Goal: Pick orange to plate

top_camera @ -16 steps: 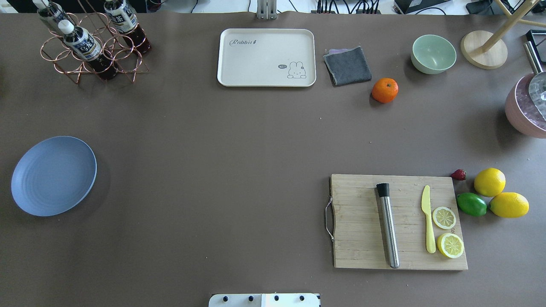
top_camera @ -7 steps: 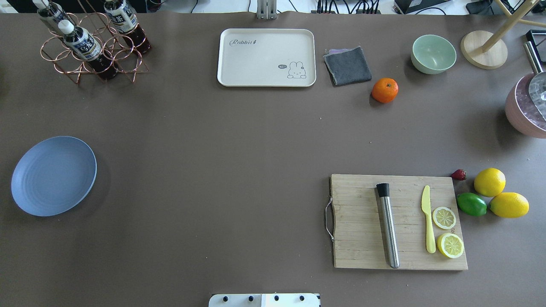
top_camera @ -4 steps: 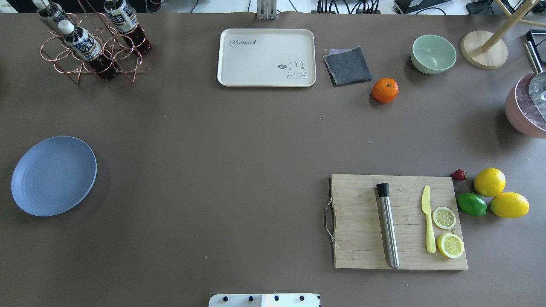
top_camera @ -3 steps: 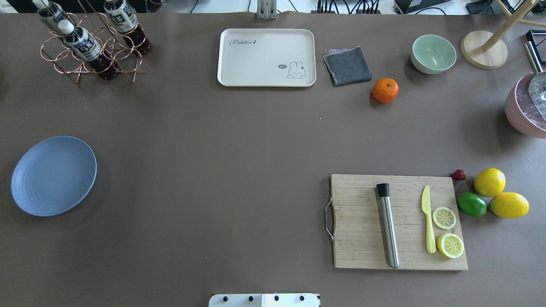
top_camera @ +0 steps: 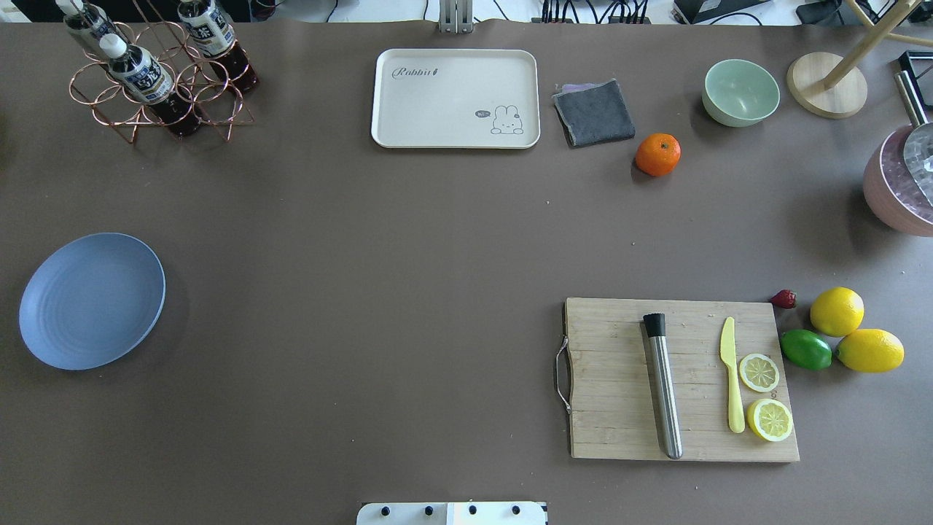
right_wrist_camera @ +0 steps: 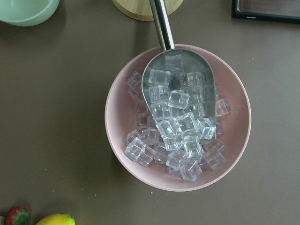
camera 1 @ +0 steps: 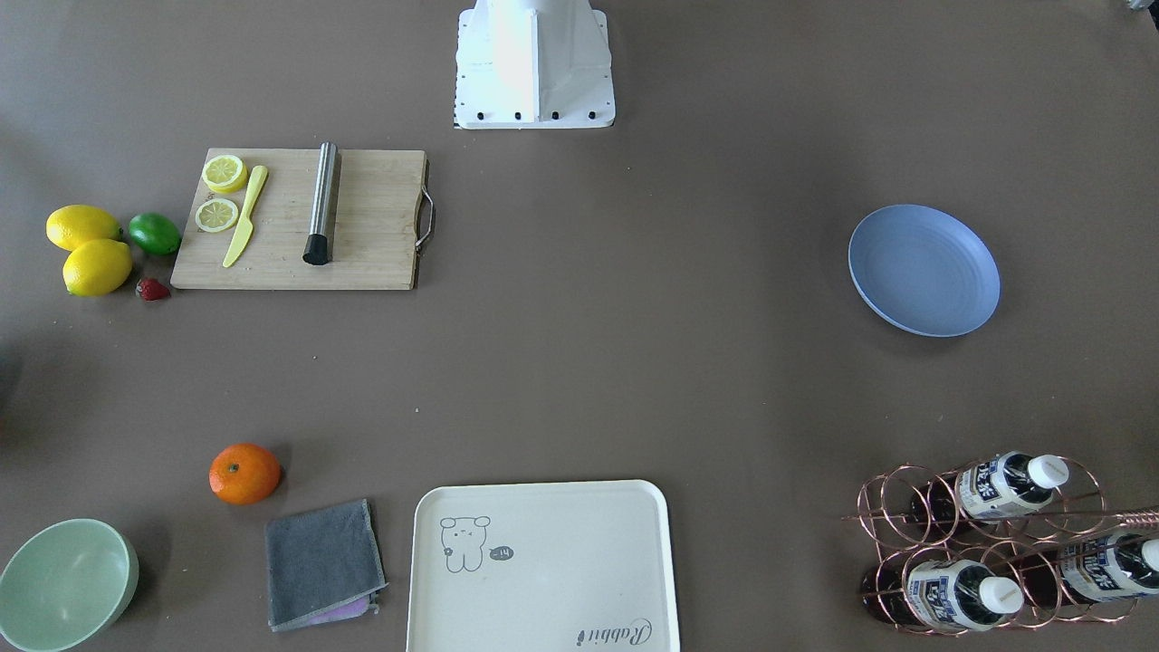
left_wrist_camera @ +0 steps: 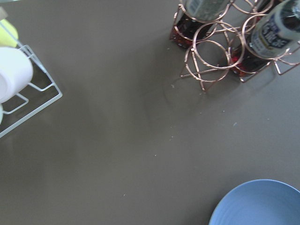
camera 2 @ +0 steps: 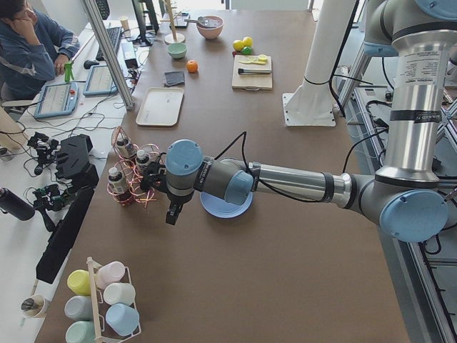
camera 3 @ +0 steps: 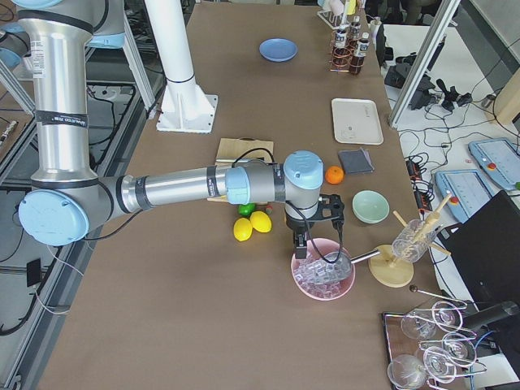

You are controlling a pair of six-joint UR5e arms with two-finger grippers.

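Note:
The orange (top_camera: 657, 154) sits on the table at the far right, beside a grey cloth (top_camera: 594, 111); it also shows as the orange (camera 1: 244, 474) in the front view. The light-blue plate (top_camera: 91, 300) lies empty at the left edge. Neither arm shows in the overhead or front views. In the left side view my left gripper (camera 2: 173, 213) hangs just beside the plate (camera 2: 228, 209); I cannot tell its state. In the right side view my right gripper (camera 3: 302, 242) hovers over a pink ice bowl (camera 3: 323, 276), short of the orange (camera 3: 334, 174); its state is unclear too.
A cream tray (top_camera: 455, 98) and green bowl (top_camera: 740, 92) stand at the back. A cutting board (top_camera: 619, 408) holds a muddler, knife and lemon slices. Lemons (top_camera: 837, 311), a lime (top_camera: 805, 349) and a strawberry lie beside it. A copper bottle rack (top_camera: 157, 80) is back left.

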